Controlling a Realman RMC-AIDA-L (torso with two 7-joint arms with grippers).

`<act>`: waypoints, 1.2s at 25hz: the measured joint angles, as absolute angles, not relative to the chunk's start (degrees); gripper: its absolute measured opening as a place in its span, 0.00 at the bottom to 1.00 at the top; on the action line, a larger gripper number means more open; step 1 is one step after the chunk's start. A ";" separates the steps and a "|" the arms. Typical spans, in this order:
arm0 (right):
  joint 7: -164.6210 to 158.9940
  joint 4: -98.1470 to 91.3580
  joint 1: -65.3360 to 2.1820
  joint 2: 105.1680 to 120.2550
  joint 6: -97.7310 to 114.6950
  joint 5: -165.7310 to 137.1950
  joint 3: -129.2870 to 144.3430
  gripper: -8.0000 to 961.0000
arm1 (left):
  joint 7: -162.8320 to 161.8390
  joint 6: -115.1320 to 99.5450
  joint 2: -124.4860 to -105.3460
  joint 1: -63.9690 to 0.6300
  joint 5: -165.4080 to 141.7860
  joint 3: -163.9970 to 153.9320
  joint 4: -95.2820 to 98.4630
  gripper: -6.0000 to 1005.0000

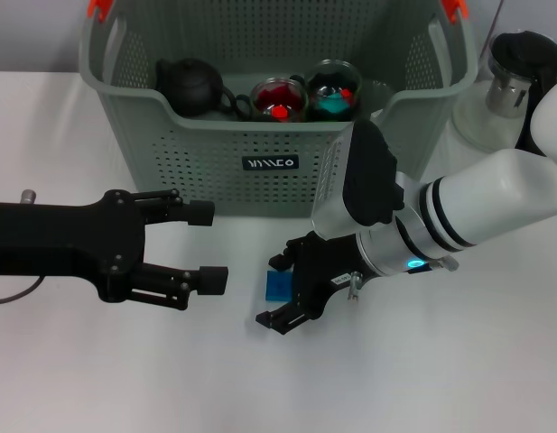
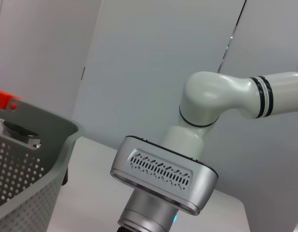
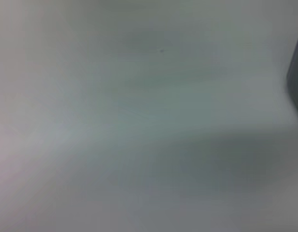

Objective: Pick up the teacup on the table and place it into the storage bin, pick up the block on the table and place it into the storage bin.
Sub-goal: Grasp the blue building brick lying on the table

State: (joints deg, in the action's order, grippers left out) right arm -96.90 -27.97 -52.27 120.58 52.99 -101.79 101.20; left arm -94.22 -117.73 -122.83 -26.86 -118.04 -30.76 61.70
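Note:
A small blue block (image 1: 279,285) lies on the white table in front of the storage bin (image 1: 215,149), a grey-green perforated basket with orange clips (image 1: 98,8). My right gripper (image 1: 277,291) straddles the block, open, with one black finger on each side of it. Inside the bin stand two glass teacups (image 1: 278,97) (image 1: 335,90) holding red and teal pieces. My left gripper (image 1: 208,246) hovers open to the left of the block, nothing between its fingers. The right wrist view shows only blurred white table.
A black teapot (image 1: 192,86) sits in the bin's left part. A glass pitcher (image 1: 515,74) with a black lid stands on the table right of the bin. The left wrist view shows the bin's corner (image 2: 40,145) and the right arm's silver wrist (image 2: 163,174).

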 joint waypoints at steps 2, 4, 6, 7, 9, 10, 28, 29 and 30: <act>-96.89 -27.98 -52.26 120.55 53.04 -101.79 101.24 0.82 | -94.25 -117.75 -122.86 -26.85 -118.03 -30.76 61.70 0.95; -96.88 -27.98 -52.26 120.51 53.06 -101.80 101.25 0.81 | -94.32 -117.76 -122.88 -26.81 -118.04 -30.76 61.70 0.95; -96.88 -27.98 -52.21 120.49 53.08 -101.86 101.25 0.81 | -94.38 -117.80 -122.93 -26.75 -118.04 -30.76 61.66 0.95; -96.89 -27.98 -52.20 120.49 53.08 -101.88 101.25 0.81 | -94.39 -117.82 -122.95 -26.75 -118.04 -30.76 61.65 0.95; -97.05 -27.98 -52.20 120.49 53.09 -101.91 101.25 0.80 | -94.39 -117.85 -122.97 -26.74 -118.04 -30.76 61.63 0.95; -97.12 -27.98 -52.20 120.50 53.09 -101.92 101.25 0.80 | -94.39 -117.86 -122.97 -26.74 -118.04 -30.76 61.63 0.95; -96.84 -27.95 -52.03 120.43 52.45 -101.95 101.18 0.56 | -94.39 -117.92 -122.96 -26.86 -117.24 -30.76 61.61 0.95; -96.78 -27.94 -52.03 120.42 52.44 -101.96 101.21 0.55 | -94.39 -117.91 -122.96 -26.85 -117.23 -30.76 61.61 0.95; -96.77 -27.94 -52.03 120.41 52.42 -101.95 101.21 0.55 | -94.39 -117.89 -122.96 -26.85 -117.22 -30.76 61.61 0.95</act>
State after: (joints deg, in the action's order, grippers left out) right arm -96.77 -27.94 -52.03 120.41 52.42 -101.95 101.21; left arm -94.39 -117.89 -122.96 -26.84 -117.22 -30.76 61.61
